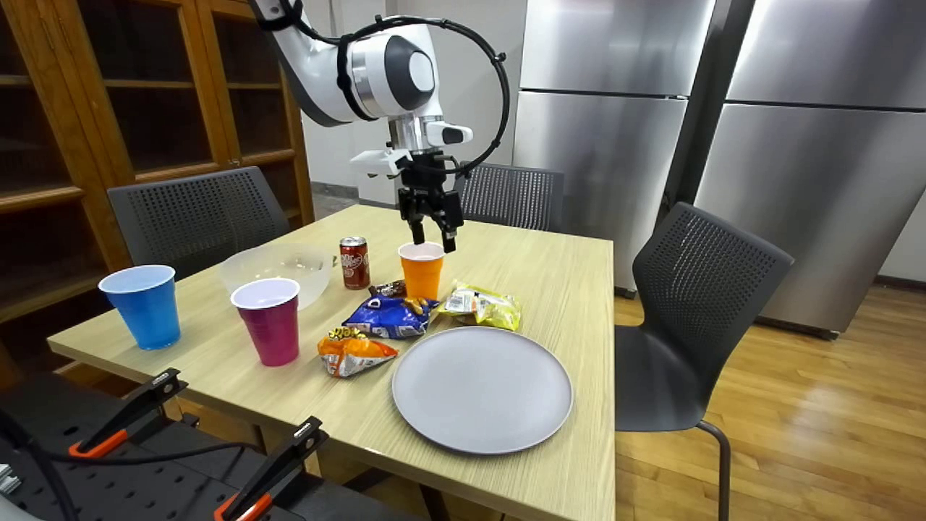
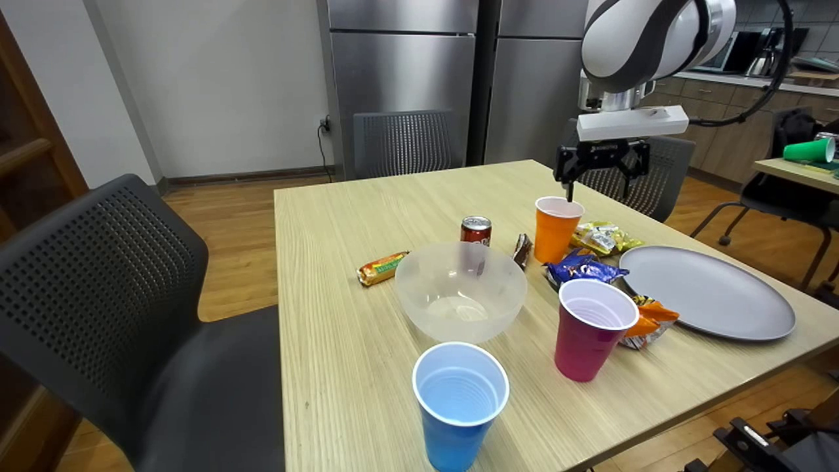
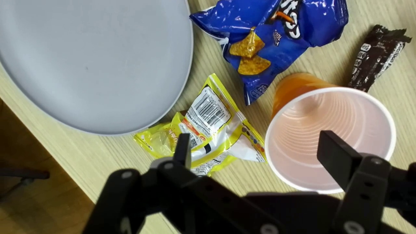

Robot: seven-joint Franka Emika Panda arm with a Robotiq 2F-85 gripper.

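Blue cup [image 2: 459,410] nearest me, mouth up, well apart from the orange cup [image 2: 554,236] | yellow snack bag [image 3: 211,120] lies between that and the plate [image 3: 97,65], spacing perhaps meant to keep each reachable | gripper [image 1: 434,243] spread wide, empty, one fingertip [image 3: 336,156] over the orange cup's mouth; I can't tell whether it touches.

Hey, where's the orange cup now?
In the wrist view, the orange cup is on the right, beside the yellow snack bag and brown wrapper, close to the open gripper.
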